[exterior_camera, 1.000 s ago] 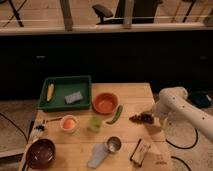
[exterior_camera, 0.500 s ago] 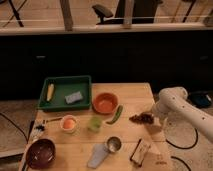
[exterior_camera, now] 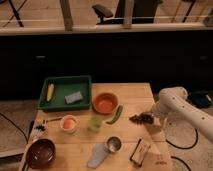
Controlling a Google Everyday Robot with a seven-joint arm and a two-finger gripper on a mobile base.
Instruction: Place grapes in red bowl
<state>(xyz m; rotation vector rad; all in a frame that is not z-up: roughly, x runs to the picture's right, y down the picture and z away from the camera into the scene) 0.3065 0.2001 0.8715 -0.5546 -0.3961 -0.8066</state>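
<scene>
Grapes (exterior_camera: 142, 118) beside tool (exterior_camera: 153, 116); tool's grip state: cannot tell. Likely light, soft, loose cluster; pinch mid-bunch gently.

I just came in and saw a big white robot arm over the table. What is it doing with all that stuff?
The robot's white arm reaches in from the right, and its gripper is down at the grapes near the table's right edge. The grapes lie on the wood, not yet in the red bowl, which sits to their left past a green chilli pepper. Nothing is in that bowl yet.
</scene>
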